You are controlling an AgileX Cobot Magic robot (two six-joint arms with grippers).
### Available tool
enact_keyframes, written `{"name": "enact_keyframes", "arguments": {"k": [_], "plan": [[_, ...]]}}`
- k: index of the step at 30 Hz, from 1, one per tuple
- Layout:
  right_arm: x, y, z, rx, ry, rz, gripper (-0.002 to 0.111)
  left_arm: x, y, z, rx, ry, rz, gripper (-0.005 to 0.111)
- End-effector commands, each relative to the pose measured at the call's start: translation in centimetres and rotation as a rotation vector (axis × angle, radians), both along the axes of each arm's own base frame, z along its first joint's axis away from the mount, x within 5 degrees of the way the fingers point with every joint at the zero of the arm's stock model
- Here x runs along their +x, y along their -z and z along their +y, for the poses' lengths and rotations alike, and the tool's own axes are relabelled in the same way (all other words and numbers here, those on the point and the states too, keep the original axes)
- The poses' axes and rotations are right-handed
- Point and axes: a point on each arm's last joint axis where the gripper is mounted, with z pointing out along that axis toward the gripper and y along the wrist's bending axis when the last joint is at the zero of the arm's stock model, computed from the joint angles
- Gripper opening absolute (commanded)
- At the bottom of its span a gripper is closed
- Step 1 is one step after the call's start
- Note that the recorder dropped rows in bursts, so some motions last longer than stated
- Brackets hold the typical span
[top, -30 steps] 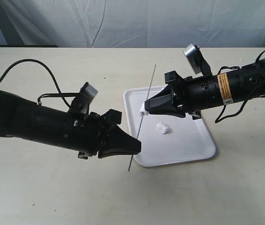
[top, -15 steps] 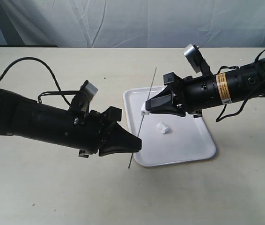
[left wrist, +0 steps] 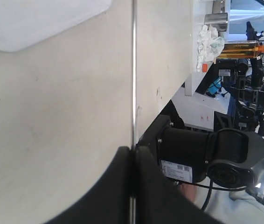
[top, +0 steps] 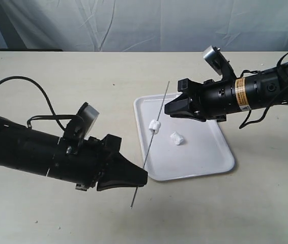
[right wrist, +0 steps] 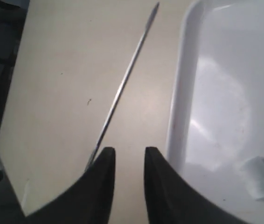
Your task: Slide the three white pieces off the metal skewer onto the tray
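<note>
My left gripper (top: 140,177) is shut on the lower part of the thin metal skewer (top: 156,118), which slants up over the left edge of the white tray (top: 195,157). The left wrist view shows the skewer (left wrist: 134,70) pinched between the closed fingers (left wrist: 134,150). One white piece (top: 154,125) sits threaded on the rod above the tray. A second white piece (top: 177,138) lies on the tray. A third does not show. My right gripper (top: 168,108) stands open beside the skewer's upper part, holding nothing; in its wrist view the skewer (right wrist: 122,84) passes next to one finger (right wrist: 105,161).
The tray's raised rim (right wrist: 176,116) runs close to my right gripper (right wrist: 129,151), with the loose white piece (right wrist: 261,184) inside it. A tray corner (left wrist: 29,18) shows beyond the left gripper. Bare beige tabletop (top: 83,81) surrounds the tray; a wrinkled cloth backdrop hangs behind.
My left arm has drawn back toward the near left, pulling the skewer with it. The right gripper has come off the white piece, which now sits free on the rod.
</note>
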Motion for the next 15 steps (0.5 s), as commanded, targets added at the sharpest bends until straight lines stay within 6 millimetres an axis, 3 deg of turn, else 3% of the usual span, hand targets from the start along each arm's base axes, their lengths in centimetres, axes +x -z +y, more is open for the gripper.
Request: {"name": "enact_keyframes", "arguments": {"k": [1, 3, 15], "plan": [[-1.0, -0.8, 0.5, 0.112, -0.105, 0.021, 0.040, 0.2, -0.2, -0.1, 0.004, -0.011, -0.039, 0.000], [-1.1, -1.0, 0.6, 0.136, -0.110, 0.044, 0.045, 0.3, -0.2, -0.1, 0.009, -0.016, -0.047, 0.000], [-1.8, -1.0, 0.7, 0.147, -0.168, 0.096, 0.038, 1.8, -1.3, -0.7, 0.005, -0.037, -0.102, 0.000]]}}
